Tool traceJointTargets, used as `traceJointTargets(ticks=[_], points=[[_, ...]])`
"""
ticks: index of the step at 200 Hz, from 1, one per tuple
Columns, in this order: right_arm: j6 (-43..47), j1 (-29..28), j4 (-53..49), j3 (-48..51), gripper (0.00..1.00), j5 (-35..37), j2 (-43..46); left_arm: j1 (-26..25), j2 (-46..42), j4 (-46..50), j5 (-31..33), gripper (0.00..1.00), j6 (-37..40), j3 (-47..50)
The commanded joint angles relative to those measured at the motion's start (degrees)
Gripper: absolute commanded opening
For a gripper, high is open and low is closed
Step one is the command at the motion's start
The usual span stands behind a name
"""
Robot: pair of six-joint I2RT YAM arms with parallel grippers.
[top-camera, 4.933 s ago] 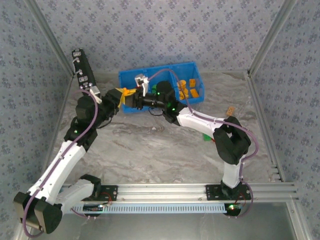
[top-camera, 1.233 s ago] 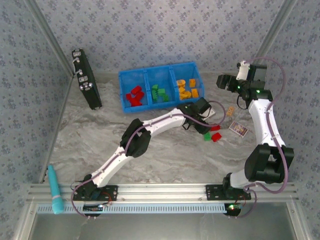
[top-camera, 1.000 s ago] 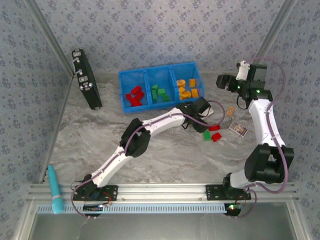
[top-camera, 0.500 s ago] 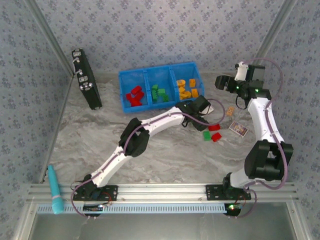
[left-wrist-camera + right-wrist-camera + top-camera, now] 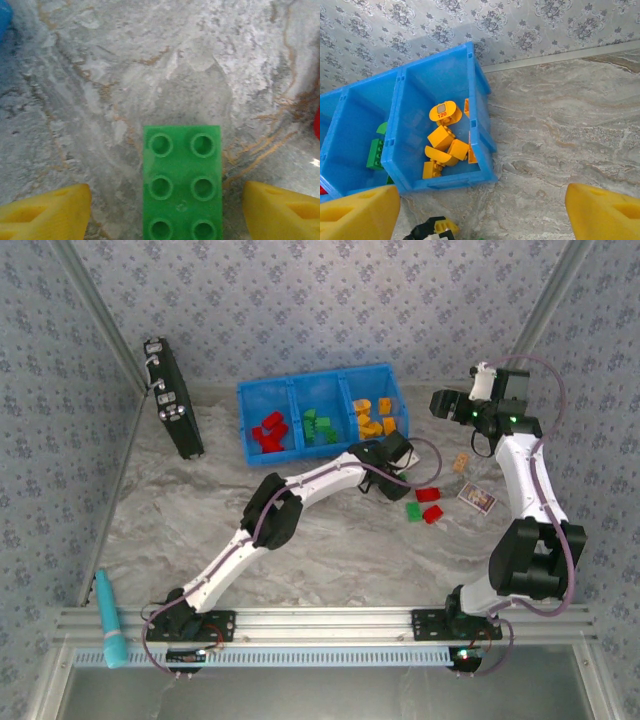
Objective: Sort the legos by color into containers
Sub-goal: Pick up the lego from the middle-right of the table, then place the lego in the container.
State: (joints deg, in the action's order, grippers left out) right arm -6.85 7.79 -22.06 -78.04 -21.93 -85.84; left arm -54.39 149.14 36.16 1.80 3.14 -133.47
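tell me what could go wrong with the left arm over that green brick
1. The small green plastic brick sits off-centre between the yellow fingertips of the open left jaws, so closing might shove or twist it instead of gripping.
2. A small red plastic brick lies on the marbled table close by and could get knocked.
3. The open right jaws hang beside the bright blue plastic tray, which might crowd the drop-off.

A black case (image 5: 170, 398) with silver latches leans by the left wall. A teal stick (image 5: 109, 618) lies near-left. A small printed card (image 5: 476, 497) rests on the marbled worktop (image 5: 330, 550).
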Motion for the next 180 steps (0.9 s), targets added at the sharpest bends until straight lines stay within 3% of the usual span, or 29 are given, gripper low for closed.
traceJointTargets(ticks=[1, 31, 59, 78, 98, 118, 136, 180], points=[[-0.16, 0.4, 0.01, -1.36, 0.88, -0.01, 0.72, -0.2, 1.39, 2.47, -1.83, 0.68, -0.01, -1.0], [-2.64, 1.13, -1.92, -0.21, 0.89, 4.34, 2.14, -0.08, 0.92, 5.6, -3.41, 0.47, -1.18, -0.24], [-12.3, 4.73, -2.78, 4.95, 0.91, 6.51, 5.06, 0.95, -3.86, 5.29, -4.85, 0.33, -1.71, 6.82], [-16.85, 6.33, -0.74, 11.88, 0.93, 5.36, 7.92, 2.6, -9.75, 3.24, -4.97, 0.29, -1.71, 13.74], [-15.56, 5.66, -2.51, 15.7, 0.94, 4.27, 9.92, 5.13, -16.44, 0.88, -5.07, 0.28, -1.59, 19.07], [-13.56, 2.58, -5.83, 18.47, 0.94, 2.66, 11.78, 7.79, -22.42, 1.03, -4.72, 0.28, -1.27, 20.35], [-10.65, -4.04, -9.24, 20.11, 0.92, 3.76, 13.86, 9.98, -26.52, 1.02, -3.88, 0.28, -0.37, 19.97], [-9.53, -16.96, -18.74, 20.56, 0.77, 10.24, 14.95, 17.27, -26.6, 0.73, -1.59, 0.27, 1.54, 13.06]])
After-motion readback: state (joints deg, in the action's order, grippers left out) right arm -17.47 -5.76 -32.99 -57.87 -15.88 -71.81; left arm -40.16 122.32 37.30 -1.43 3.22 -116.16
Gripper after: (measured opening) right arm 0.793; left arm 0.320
